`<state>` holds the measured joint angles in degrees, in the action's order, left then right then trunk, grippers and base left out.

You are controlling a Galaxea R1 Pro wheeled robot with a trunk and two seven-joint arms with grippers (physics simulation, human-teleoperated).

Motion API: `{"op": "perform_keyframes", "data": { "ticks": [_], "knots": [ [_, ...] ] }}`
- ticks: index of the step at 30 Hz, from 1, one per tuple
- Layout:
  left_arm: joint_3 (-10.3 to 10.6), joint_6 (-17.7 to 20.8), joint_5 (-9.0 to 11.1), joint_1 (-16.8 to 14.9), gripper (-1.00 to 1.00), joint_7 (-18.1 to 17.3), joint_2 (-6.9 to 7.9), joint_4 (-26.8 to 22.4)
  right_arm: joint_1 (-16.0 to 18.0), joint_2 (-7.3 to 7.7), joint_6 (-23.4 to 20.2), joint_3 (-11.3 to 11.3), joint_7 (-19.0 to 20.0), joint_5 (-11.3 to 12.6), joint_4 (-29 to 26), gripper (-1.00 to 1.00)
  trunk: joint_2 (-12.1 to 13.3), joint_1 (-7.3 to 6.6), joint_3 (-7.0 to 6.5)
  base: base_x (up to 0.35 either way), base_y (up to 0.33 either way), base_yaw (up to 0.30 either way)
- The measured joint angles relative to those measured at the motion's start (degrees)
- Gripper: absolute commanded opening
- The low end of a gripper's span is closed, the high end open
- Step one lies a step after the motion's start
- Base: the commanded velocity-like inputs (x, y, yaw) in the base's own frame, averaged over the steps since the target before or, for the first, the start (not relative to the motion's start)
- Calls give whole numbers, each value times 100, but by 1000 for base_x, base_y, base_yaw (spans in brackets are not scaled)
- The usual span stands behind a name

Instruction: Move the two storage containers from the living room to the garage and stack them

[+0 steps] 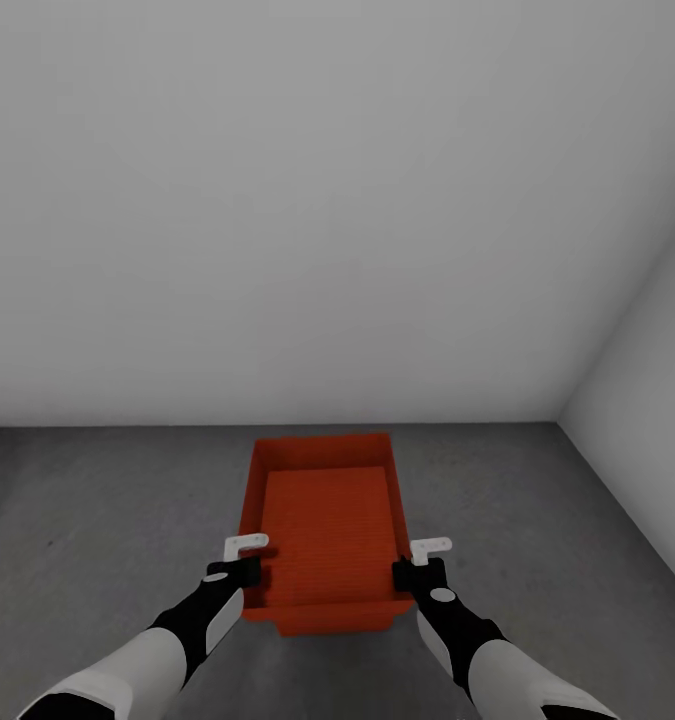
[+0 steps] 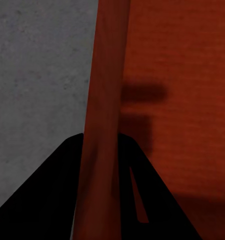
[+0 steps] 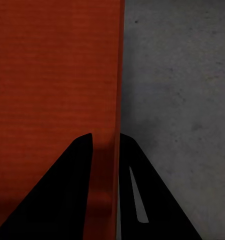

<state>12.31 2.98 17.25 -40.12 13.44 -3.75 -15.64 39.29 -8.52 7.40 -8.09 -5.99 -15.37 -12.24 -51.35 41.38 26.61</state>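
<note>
You hold one storage container point(image 1: 325, 530) over garage floor point(image 1: 97, 520); left gripper point(image 1: 239, 568), right gripper point(image 1: 409, 572) clamped on side walls. Second not visible.

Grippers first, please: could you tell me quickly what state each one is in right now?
Left gripper: shut on the left wall of the orange-red rectangular open-top container.
Right gripper: shut on the same container's right wall.
</note>
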Motion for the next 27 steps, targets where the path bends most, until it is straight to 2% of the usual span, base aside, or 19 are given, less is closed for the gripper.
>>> {"op": "perform_keyframes", "data": {
  "ticks": [17, 27],
  "knots": [
    [2, 2, 2, 0, -100, 2, 0, -2, 0, 0, -3, 0, 0, 0, -1, -100, 0, 0, 62, 6, 0, 0],
    [-2, 32, -15, 0, -100, 3, 5, -27, 1, -5, -7, -12, 0, -1, -2, -100, -1, -3, 63, 241, 0, 0]
  ]
}}
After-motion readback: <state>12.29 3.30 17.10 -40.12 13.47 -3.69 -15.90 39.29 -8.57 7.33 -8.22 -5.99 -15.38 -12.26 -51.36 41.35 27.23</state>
